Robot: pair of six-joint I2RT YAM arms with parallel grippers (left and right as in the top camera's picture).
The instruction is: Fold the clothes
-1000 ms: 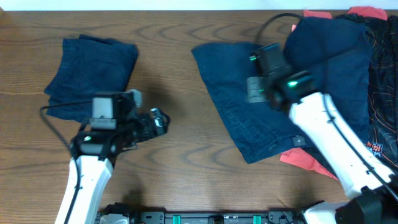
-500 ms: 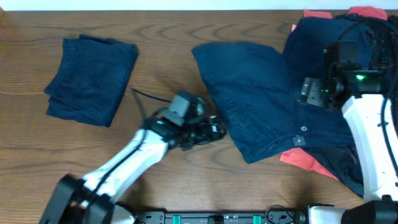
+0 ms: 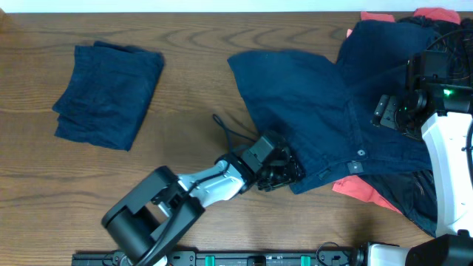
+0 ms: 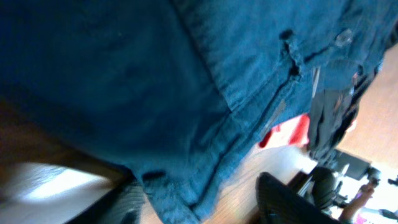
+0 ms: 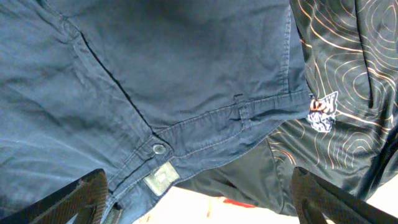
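One pair looks done, judging by the folded shorts (image 3: 107,92) that are lying squared up at the left of the table (image 3: 192,44); the step in hand is the next pair, the spread shorts (image 3: 303,103), which are lying open and rumpled in the middle, their right side running up against the heap of other clothes. The left gripper (image 3: 284,171) is reaching low at the near corner of that pair; in its wrist view its fingers (image 4: 280,199) are standing apart with the waistband's end lying between them, not yet pinched. The right gripper (image 3: 386,111) is hanging over the waistband side, jaws wide and holding nothing; its camera is looking down on a button (image 5: 159,148) that probably belongs to the spread pair, though the layers are overlapping too much to be sure. A coral shirt (image 3: 362,191) is peeking out from beneath the waist; a black patterned garment (image 5: 348,62) is lying just beside the denim.

The next move is calling for the left fingers to close on the waistband's end alone; the right gripper should be staying where it is, while the left alone drags the shorts left, off the heap; the risk is dragging the neighbouring garments along.
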